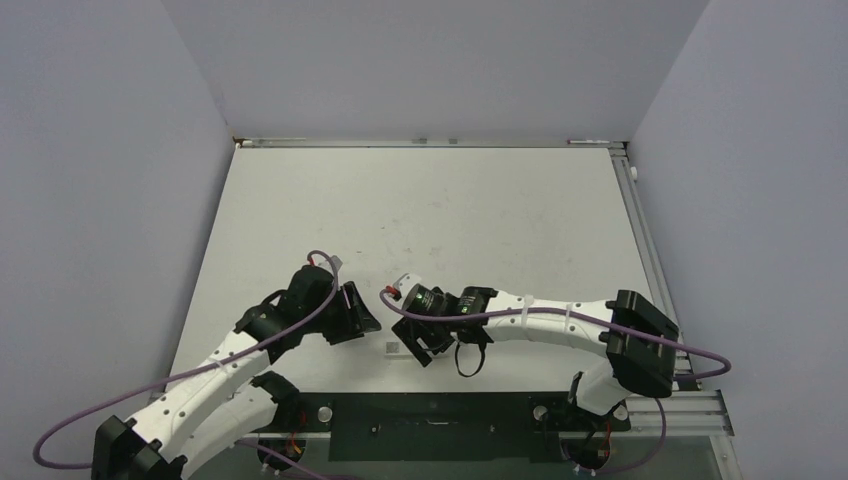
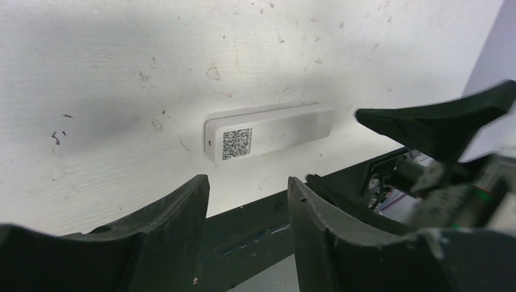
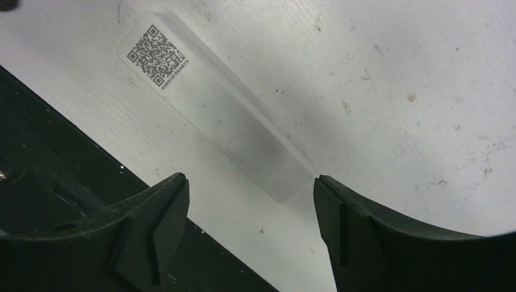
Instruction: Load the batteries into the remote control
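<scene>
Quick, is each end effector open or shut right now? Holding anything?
Left end effector: open, holding nothing.
Right end effector: open, holding nothing; the remote lies loose in front of it.

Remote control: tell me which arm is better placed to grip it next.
Right, probably. The right gripper stands open with the remote control's end pointing into its gap; the left gripper, open less wide, faces its long side.

Robot lab cell: scuffed white tabletop point(image 1: 450, 210) boxed by plain grey partition walls point(image 1: 100, 150), aluminium extrusion rail point(image 1: 648, 250) along its right edge, left arm point(image 1: 200, 385) and right arm point(image 1: 550, 322) bolted to black base plate point(image 1: 430, 430) at near edge.
</scene>
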